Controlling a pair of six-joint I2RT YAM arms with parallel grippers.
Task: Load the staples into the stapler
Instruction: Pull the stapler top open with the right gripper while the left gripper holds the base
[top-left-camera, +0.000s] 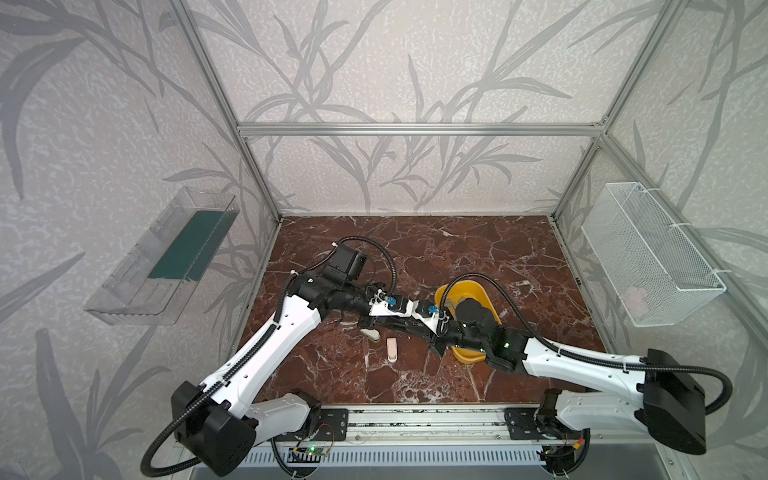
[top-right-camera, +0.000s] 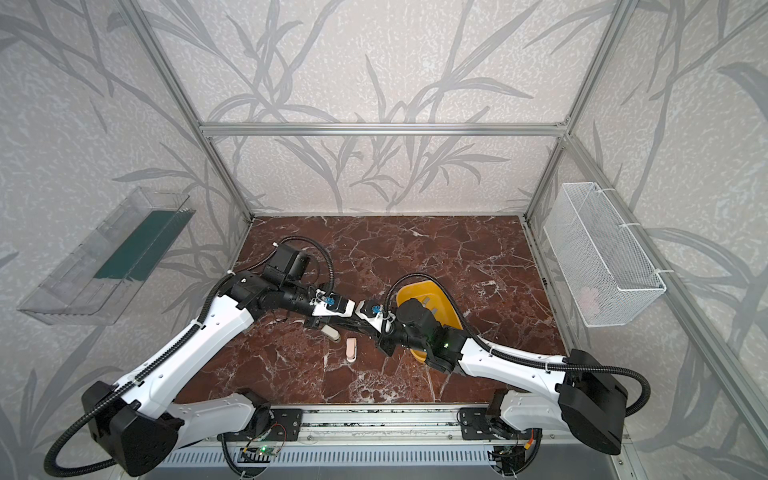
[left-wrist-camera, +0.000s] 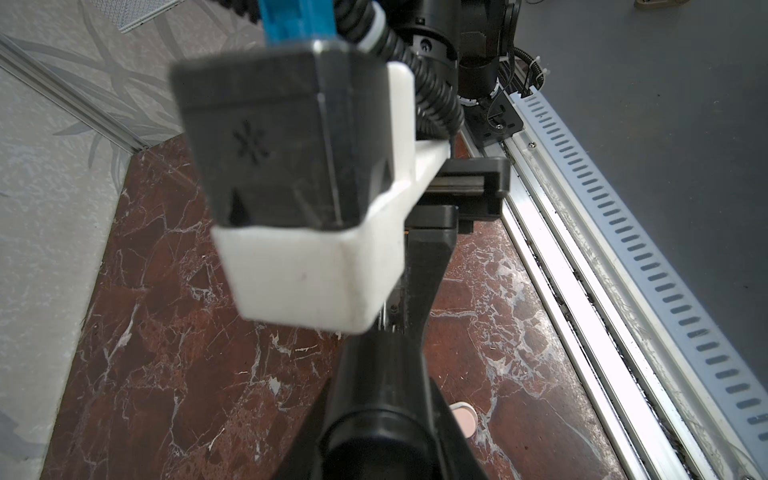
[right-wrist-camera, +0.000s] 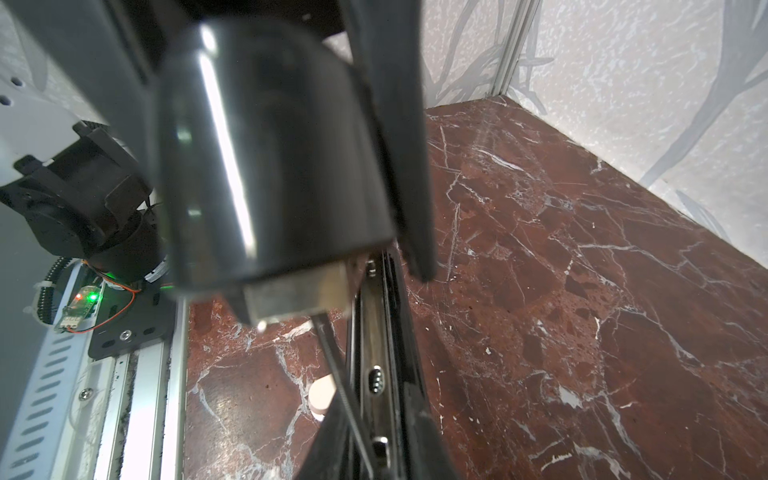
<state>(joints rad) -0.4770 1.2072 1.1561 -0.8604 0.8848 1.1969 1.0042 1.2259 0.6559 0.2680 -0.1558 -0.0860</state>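
**Right wrist view: stapler between both grippers, staples in the tray**

The staples (top-right-camera: 432, 309) show as a few grey strips inside the yellow tray (top-right-camera: 449, 299), apart from both sets of jaws. In both top views the right arm's wrist hangs over the tray and hides most of its floor, so their number cannot be made out.

Just off the tray's left rim, the black stapler (top-left-camera: 395, 325) sits between the two grippers, opened. The left gripper (left-wrist-camera: 378, 395) clamps the stapler's glossy top cover, one finger on each side. The right gripper (right-wrist-camera: 374, 428) has its jaws narrow on either side of the stapler's metal rail; whether they press it I cannot tell. Whether any strip sits in that rail is too dark to make out.

The right arm's camera housing (left-wrist-camera: 299, 187) blocks much of the left wrist view. On the marble table (top-left-camera: 478, 249), front-left of the tray, lie a pink mini stapler (top-left-camera: 392, 348) and a beige mini stapler (top-left-camera: 370, 334) — the beige one partly under the left gripper.
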